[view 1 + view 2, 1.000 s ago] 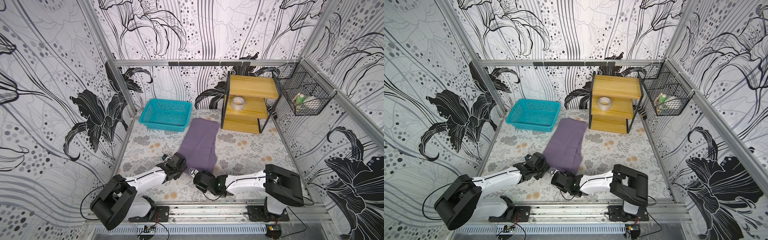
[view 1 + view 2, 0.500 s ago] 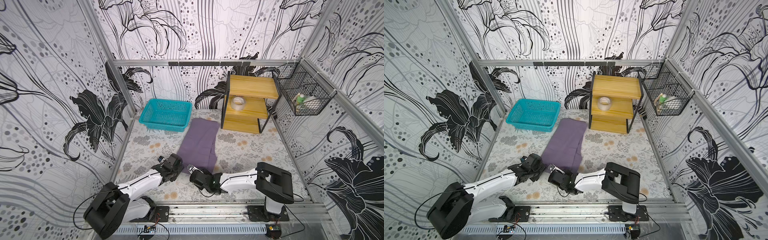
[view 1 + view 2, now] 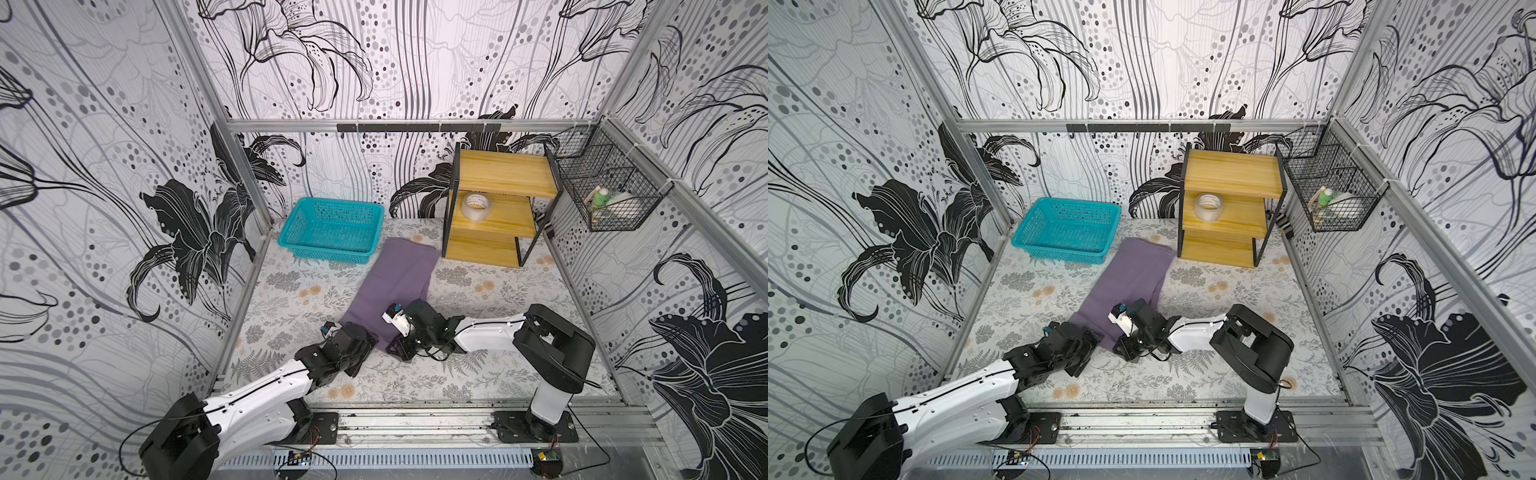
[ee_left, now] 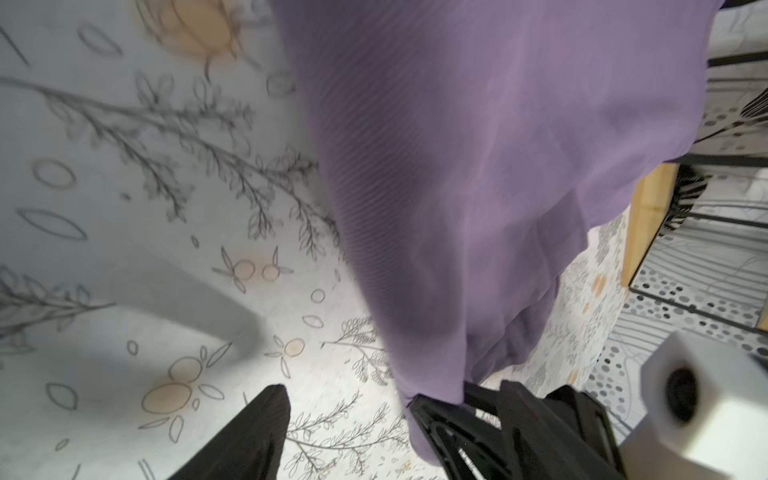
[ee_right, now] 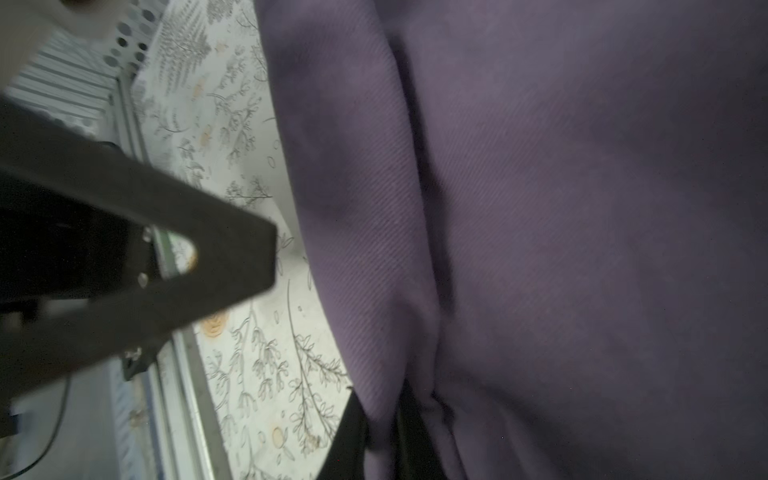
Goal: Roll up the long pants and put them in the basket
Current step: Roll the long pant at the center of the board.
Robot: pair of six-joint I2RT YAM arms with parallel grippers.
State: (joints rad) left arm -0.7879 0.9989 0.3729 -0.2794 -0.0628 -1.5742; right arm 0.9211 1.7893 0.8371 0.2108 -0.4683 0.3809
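**A:** where are the pants sitting rn?

**B:** Going from the left: the teal plastic mesh basket [image 3: 332,226] is sitting at the back. The dusky purple soft fabric long pants [image 3: 395,282] are lying just beside it, running toward me across the flowery table mat [image 3: 291,299].

**A:** and your pincers?

**B:** My left pincer [image 4: 353,415] is hanging wide open at the near corner, with cloth brushing one finger. My right pincer [image 5: 382,419] is clamping the near edge.

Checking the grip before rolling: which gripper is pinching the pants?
The right gripper, shut on a fold of the long pants; the left gripper is open.
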